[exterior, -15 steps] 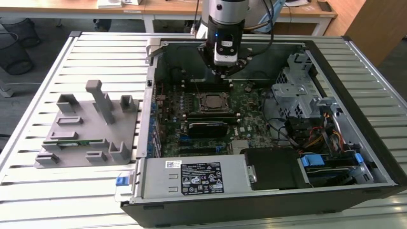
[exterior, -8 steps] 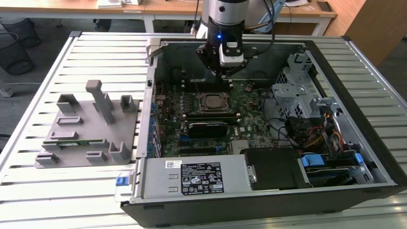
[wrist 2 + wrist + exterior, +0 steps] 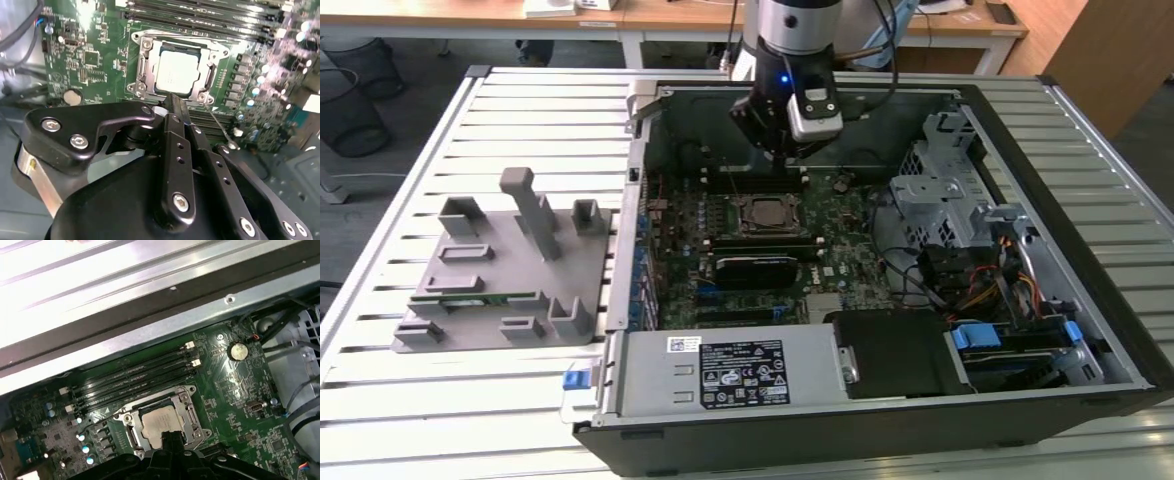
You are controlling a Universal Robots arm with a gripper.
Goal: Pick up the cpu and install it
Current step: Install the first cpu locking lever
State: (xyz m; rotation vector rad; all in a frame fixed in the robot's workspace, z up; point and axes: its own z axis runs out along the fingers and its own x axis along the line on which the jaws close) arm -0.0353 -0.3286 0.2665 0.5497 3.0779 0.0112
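The cpu point(image 3: 177, 70) is a silver square chip lying flat in the metal-framed socket point(image 3: 141, 64) of the green motherboard, inside the open computer case point(image 3: 1067, 300). It also shows in the exterior view as the cpu point(image 3: 765, 213) and in the first wrist view as the cpu point(image 3: 157, 422). My gripper point(image 3: 172, 100) hangs just above the socket's edge, its black fingers drawn together to a narrow tip with nothing between them. In the exterior view the gripper point(image 3: 778, 160) is over the back of the board, a little behind the socket.
A grey fixture tray point(image 3: 494, 270) holding a green memory stick point(image 3: 474, 298) lies at the exterior view's left. Inside the case are a black block point(image 3: 754, 268), a power supply point(image 3: 720, 375), a drive cage point(image 3: 947, 190) and cables point(image 3: 987, 290). Memory slots point(image 3: 135, 375) run beside the socket.
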